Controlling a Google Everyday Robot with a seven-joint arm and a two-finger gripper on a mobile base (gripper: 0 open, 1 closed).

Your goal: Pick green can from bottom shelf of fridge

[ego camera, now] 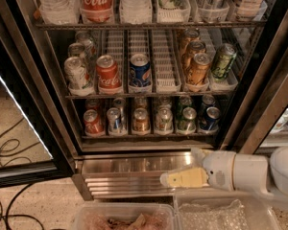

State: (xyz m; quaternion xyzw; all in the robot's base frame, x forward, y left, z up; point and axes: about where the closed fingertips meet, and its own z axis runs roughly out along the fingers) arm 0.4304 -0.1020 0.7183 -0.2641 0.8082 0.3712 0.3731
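Note:
The fridge [62,143] stands open. Its bottom shelf [149,135] is a dark wire rack holding a row of small cans. The green can [187,119] stands upright at the front of the fifth lane from the left, between a silver can [163,120] and a blue can [211,119]. My gripper [180,166] is below the shelf, in front of the ribbed steel base [129,169]. It is open and empty, with a cream finger [185,178] pointing left. It is apart from the green can.
A middle shelf with white lane trays [165,61] holds red, blue, bronze and olive-green cans. The black door frame [259,99] runs close on the right. Two clear plastic bins [125,217] sit on the floor in front. Cables [9,147] lie at left.

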